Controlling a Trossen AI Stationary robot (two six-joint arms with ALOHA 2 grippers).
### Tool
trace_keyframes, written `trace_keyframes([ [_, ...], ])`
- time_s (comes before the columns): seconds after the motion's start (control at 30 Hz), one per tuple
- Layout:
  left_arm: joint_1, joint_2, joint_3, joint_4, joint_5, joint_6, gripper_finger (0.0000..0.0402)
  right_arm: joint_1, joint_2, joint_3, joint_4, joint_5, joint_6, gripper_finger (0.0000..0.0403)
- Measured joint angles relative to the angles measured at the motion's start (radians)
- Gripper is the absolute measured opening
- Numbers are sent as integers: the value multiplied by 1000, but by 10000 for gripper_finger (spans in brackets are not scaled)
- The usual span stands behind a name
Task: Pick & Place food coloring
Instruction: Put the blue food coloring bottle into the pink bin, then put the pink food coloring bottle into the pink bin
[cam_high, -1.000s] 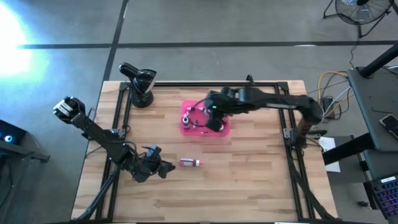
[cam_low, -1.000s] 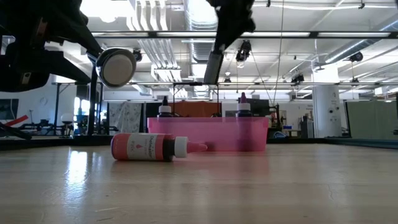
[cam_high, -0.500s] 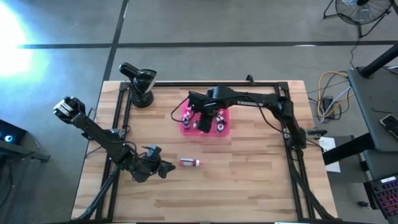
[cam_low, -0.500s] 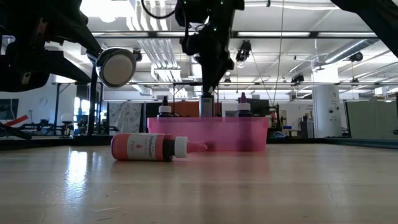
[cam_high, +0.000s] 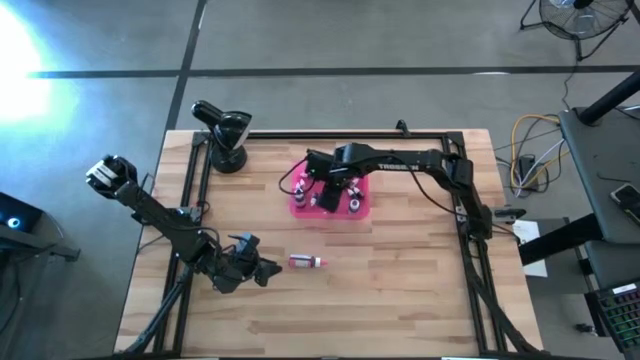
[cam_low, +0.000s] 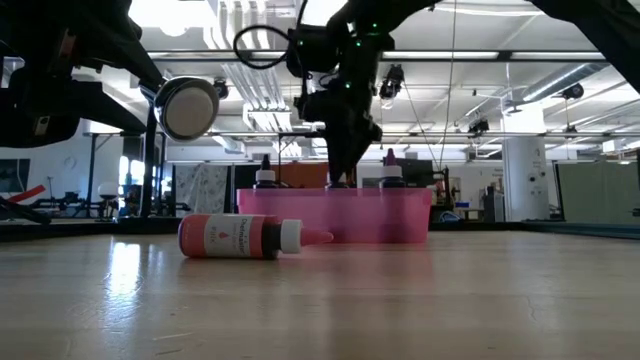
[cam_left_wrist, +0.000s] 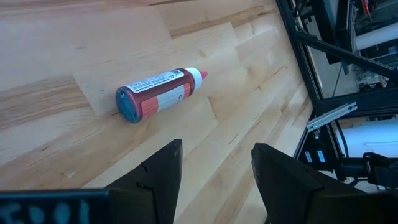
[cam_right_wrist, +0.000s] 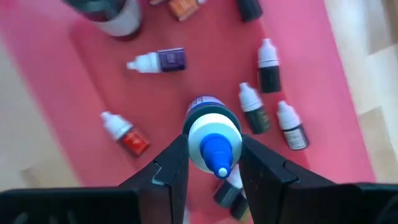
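Observation:
My right gripper (cam_high: 328, 196) reaches down into the pink tray (cam_high: 362, 210), letting go of a food coloring bottle with a white cap and blue nozzle (cam_right_wrist: 213, 138). Small dropper bottles (cam_right_wrist: 155, 61) (cam_right_wrist: 269, 68) lie loose on the tray floor (cam_right_wrist: 205, 62), and two taller ones (cam_low: 265, 172) (cam_low: 391, 170) stand upright in it. A red-bodied bottle (cam_left_wrist: 158, 94) lies on its side on the bare wood (cam_high: 306, 262), nearer than the tray. My left gripper (cam_left_wrist: 214, 149) hovers open just left of it (cam_high: 262, 270), touching nothing. My right gripper has the bottle between its two fingers at the white cap's sides (cam_right_wrist: 193, 144), coming from above and pointing steeply down. The bottle stands upright between the fingers, nozzle up. The cap hides its lower end, so I cannot tell whether it touches the tray floor.
A black desk lamp sits at the table's far left corner. Black frame rails (cam_high: 470, 250) run along the table's sides. Bare wood lies open on the near half of the table.
My right gripper has come down with the bottle from well above the tray to its rim, shifting a little toward the table's left and tipping steeper. The red bottle lies where it was.

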Motion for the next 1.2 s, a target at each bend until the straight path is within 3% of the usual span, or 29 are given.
trace_keyframes([
  [0.4, 0, 0, 0, 0, 0, 0, 170, -40, -2, -15, 35, -10, 22, 129],
  [0.87, 0, 0, 0, 0, 0, 5, 170, -48, -15, -13, 16, -13, 17, 238],
  [1.2, 0, 0, 0, 0, -1, 27, 170, -18, -180, -10, -10, -5, -68, 282],
])
